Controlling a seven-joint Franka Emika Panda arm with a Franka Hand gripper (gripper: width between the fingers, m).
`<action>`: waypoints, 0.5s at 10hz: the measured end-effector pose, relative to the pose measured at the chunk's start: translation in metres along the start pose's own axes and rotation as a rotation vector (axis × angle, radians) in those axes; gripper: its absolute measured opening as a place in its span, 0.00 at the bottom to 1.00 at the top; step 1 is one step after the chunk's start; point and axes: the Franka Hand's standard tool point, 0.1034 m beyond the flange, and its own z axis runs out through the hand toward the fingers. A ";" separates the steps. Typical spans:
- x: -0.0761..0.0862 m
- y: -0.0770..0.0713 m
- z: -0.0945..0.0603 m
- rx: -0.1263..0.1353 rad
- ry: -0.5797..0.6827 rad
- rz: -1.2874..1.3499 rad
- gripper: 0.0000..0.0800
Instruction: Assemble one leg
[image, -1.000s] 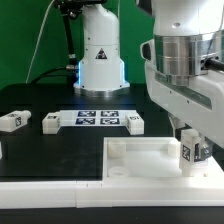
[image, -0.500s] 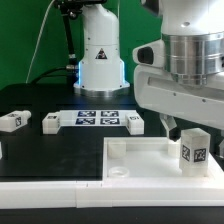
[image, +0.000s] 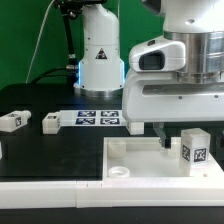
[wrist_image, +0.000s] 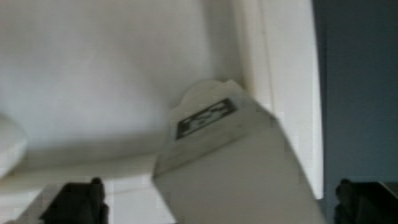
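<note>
Legs visible: four. One leg (image: 194, 148) stands upright at the right end of the large white tray piece (image: 140, 152), tag facing the camera; two more sit far left on the table, (image: 12, 121) and (image: 51, 122) one by the marker board. One marker board (image: 99, 119). Gripper (wrist_image: 221, 203): fingers spread wide, leg (wrist_image: 224, 150) between them, not touching, nothing held.

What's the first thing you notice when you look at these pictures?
The big robot arm fills the exterior view's right, its gripper hanging above a little white leg with a checkered tag. That leg stands on a big white tray at the front. More small legs sit farther back on the black table.
</note>
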 end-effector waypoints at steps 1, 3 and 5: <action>0.000 0.000 -0.001 0.000 0.002 -0.070 0.81; 0.000 0.001 0.000 0.000 0.000 -0.129 0.81; -0.001 0.001 0.000 0.001 0.000 -0.120 0.65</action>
